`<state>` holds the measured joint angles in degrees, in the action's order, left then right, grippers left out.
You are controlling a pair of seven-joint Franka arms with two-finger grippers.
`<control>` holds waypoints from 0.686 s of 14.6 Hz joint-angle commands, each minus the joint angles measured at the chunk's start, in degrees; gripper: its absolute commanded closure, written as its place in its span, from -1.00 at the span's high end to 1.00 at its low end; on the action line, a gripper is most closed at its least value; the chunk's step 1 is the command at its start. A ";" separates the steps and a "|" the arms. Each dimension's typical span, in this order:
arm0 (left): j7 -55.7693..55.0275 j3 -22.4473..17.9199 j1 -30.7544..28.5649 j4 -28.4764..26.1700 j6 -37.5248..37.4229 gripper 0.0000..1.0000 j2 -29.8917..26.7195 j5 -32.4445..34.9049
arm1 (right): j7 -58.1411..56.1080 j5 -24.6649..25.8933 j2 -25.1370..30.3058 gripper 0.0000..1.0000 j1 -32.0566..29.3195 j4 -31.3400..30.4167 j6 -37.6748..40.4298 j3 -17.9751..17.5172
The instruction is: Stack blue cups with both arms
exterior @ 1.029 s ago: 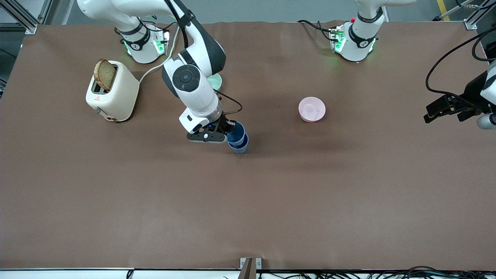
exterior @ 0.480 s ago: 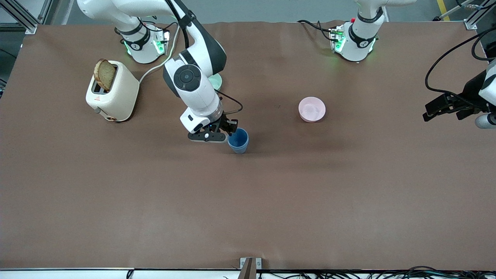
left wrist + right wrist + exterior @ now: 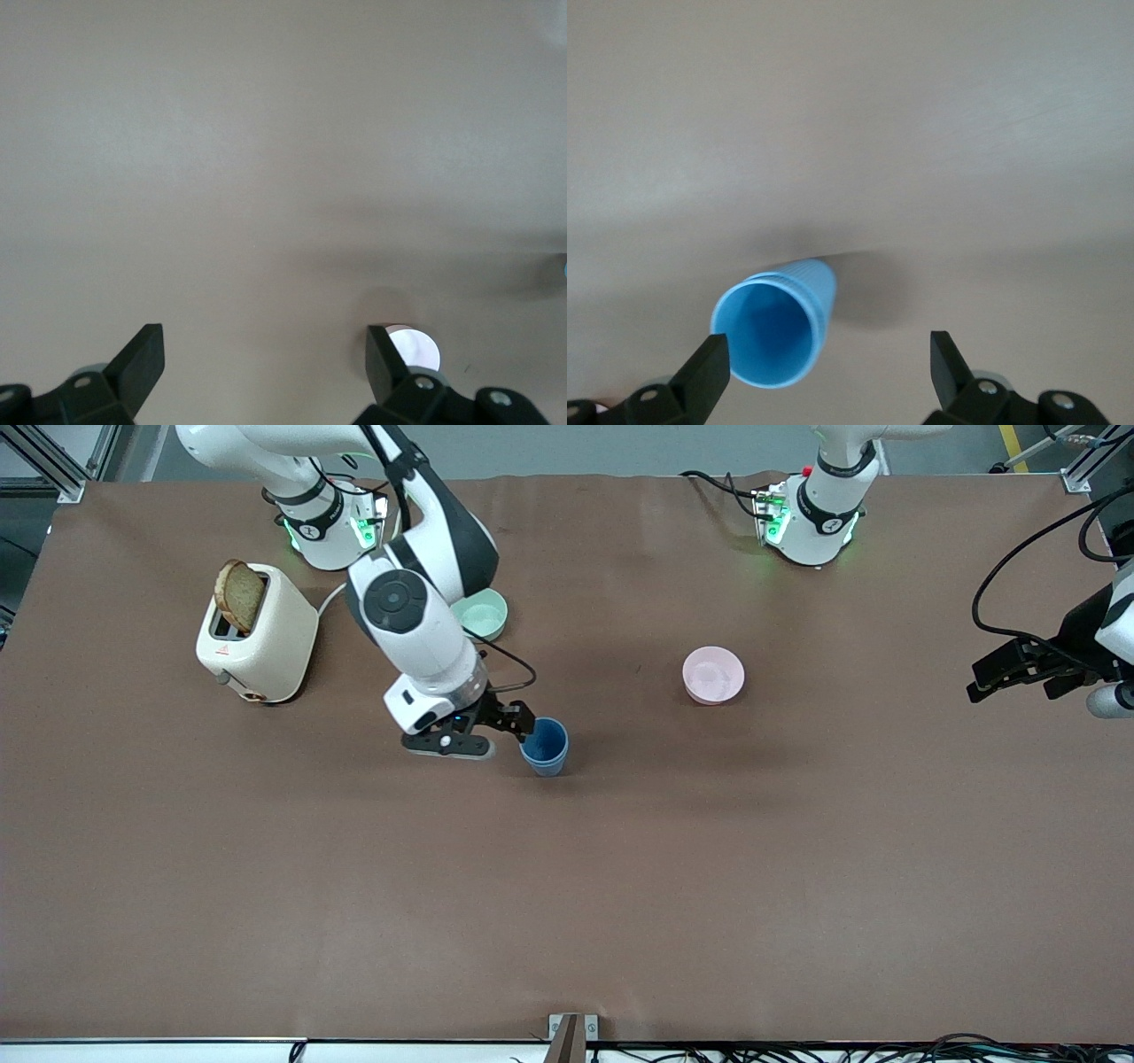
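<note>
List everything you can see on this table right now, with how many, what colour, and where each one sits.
blue cups: two, nested in one upright stack, mid-table, nearer the front camera than the mint-green bowl.
mint-green bowl: one, toward the right arm's end, partly hidden by the right arm.
pink bowl: one, mid-table, toward the left arm's end from the cups.
toaster: one, cream, at the right arm's end.
bread slice: one, brown, standing in the toaster's slot.
table: one, brown cover.
right gripper: black, open, beside the stacked cups, not holding them.
left gripper: black, open, waiting over the left arm's end.
</note>
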<state>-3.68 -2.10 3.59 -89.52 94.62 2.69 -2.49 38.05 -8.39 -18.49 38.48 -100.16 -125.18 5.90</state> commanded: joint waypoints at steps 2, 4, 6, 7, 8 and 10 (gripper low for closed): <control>0.33 0.25 0.10 0.92 -1.19 1.00 -0.14 0.82 | -3.59 3.38 8.54 1.00 -6.73 -1.26 9.32 -0.45; 0.33 0.25 0.18 1.01 -1.19 1.00 -0.14 0.91 | -7.62 3.38 11.36 1.00 -10.33 -1.26 12.31 -0.45; 0.25 0.25 0.19 0.92 -1.19 1.00 -0.23 1.17 | -10.01 3.46 14.35 1.00 -14.82 -1.26 14.69 -0.45; 0.33 0.34 0.10 0.92 -1.19 1.00 -0.23 1.87 | -11.93 3.81 15.58 1.00 -17.45 -1.26 15.83 -0.45; 0.34 0.34 0.10 0.92 -1.28 1.00 -0.31 2.22 | -14.65 4.51 16.98 1.00 -20.52 -1.26 17.33 -0.45; 0.34 0.43 0.18 0.92 -1.45 1.00 -0.40 2.23 | -20.36 4.69 18.84 1.00 -26.49 -0.22 20.31 -0.45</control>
<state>-3.65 -1.96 3.61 -89.30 94.37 2.69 -1.42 22.31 -4.33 -2.75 17.73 -99.58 -107.12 6.61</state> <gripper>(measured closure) 0.000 0.000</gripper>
